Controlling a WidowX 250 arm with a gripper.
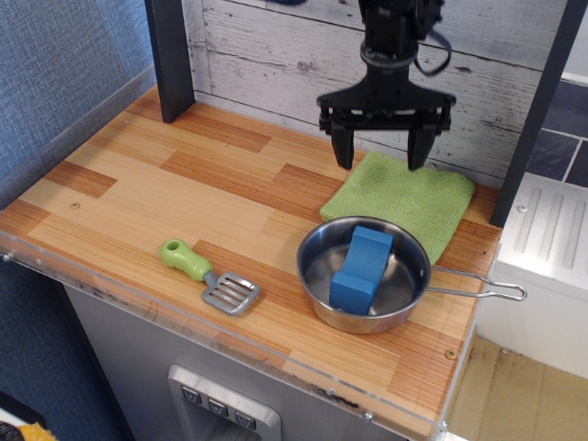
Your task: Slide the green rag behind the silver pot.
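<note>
Fig.: Black two-finger gripper (pixel 386 152) spread wide, empty, above the flat light-green microfibre rag (pixel 398 199), which lies behind and touching the shiny round steel pot (pixel 365 276) w/ wire handle. We judge the risk: a low pass could snag and drag the rag.

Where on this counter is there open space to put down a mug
The broad bare wood left of the green rag, between the dark post and the spatula. Crowded on the right: rag, silver pot, and the open gripper above.
</note>
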